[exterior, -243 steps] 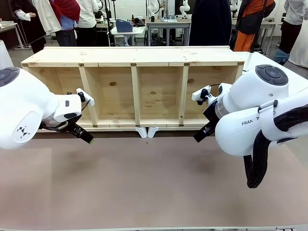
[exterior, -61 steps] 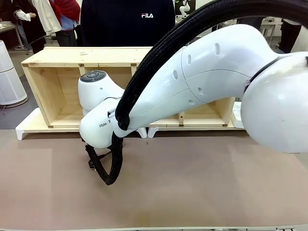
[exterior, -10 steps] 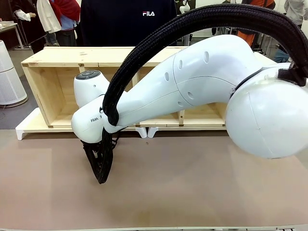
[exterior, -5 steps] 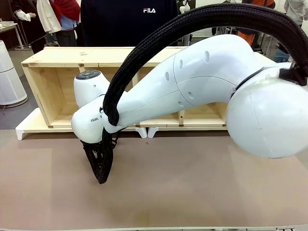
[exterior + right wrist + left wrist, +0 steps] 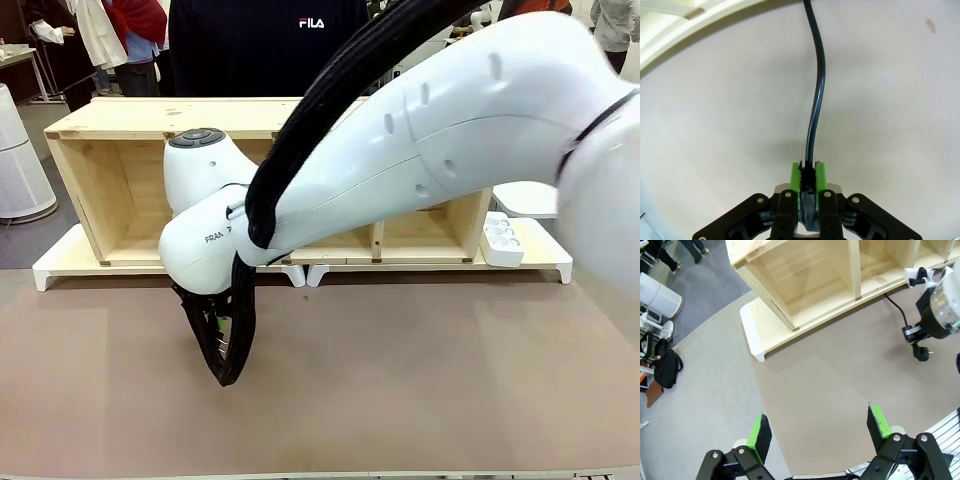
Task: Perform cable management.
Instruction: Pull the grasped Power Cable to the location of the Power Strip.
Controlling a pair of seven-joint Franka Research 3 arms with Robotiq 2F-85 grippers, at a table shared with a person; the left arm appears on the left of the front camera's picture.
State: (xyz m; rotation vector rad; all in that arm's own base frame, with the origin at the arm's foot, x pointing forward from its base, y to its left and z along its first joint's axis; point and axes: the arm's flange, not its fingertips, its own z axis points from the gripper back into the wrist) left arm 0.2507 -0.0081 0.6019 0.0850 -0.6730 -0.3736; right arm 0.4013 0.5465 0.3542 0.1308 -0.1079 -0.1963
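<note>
- One cable (image 5: 816,90): you have it pinched close behind its single plug (image 5: 921,354), over the brown table (image 5: 450,380). It runs toward the wooden shelf (image 5: 110,120).
- Your right gripper (image 5: 808,176): green pads clamped tight on that cable.
- Your left gripper (image 5: 820,427): fingers spread wide, holding nothing, above the table's edge.
- One white power strip (image 5: 500,240) lies beside the shelf's right end.

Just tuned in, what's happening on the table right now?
The right tool is shut on the black cable near its plug end, low over the brown table, in front of the wooden shelf. The cable runs back toward the shelf. The left tool hangs open, holding nothing.
</note>
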